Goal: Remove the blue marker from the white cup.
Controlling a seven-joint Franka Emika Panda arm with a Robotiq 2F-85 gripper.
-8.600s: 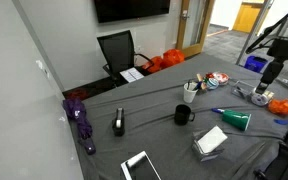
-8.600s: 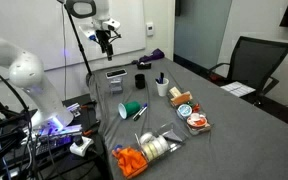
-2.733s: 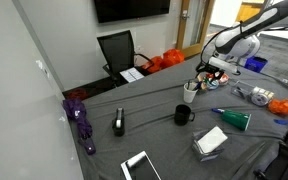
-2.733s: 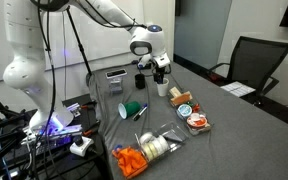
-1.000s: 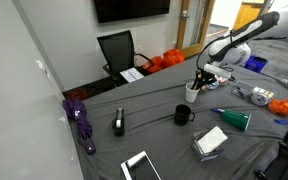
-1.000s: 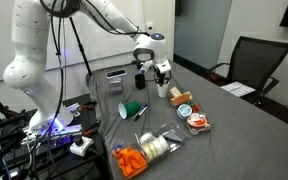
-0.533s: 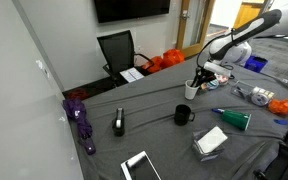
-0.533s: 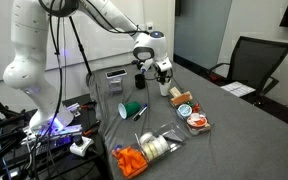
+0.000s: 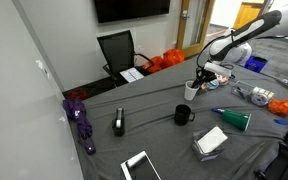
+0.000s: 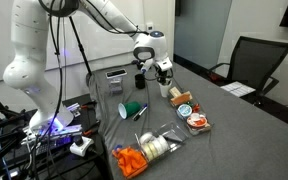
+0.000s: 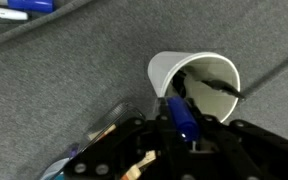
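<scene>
The white cup (image 9: 190, 92) (image 10: 163, 90) stands upright on the grey tabletop in both exterior views. My gripper (image 9: 199, 78) (image 10: 161, 74) hangs right over its mouth. In the wrist view the cup (image 11: 164, 68) opens just beyond the jaws, and a dark pen (image 11: 210, 86) leans inside it. The blue marker (image 11: 182, 114) sits between my fingers, its far end at the cup's rim. My gripper (image 11: 185, 128) is shut on it. Whether the marker's tip is still inside the cup, I cannot tell.
A black mug (image 9: 183, 115) (image 10: 141, 81) and a green cup (image 9: 236, 120) (image 10: 132, 110) on its side lie near the white cup. Round tins (image 10: 191, 117), orange items (image 10: 131, 160) and a tablet (image 9: 139, 165) also share the table. Loose blue markers (image 11: 14, 8) lie nearby.
The arm swung in from away over the table's edge and came down over the white cup. Over the last second it has barely moved; the jaws, open earlier, are now shut.
</scene>
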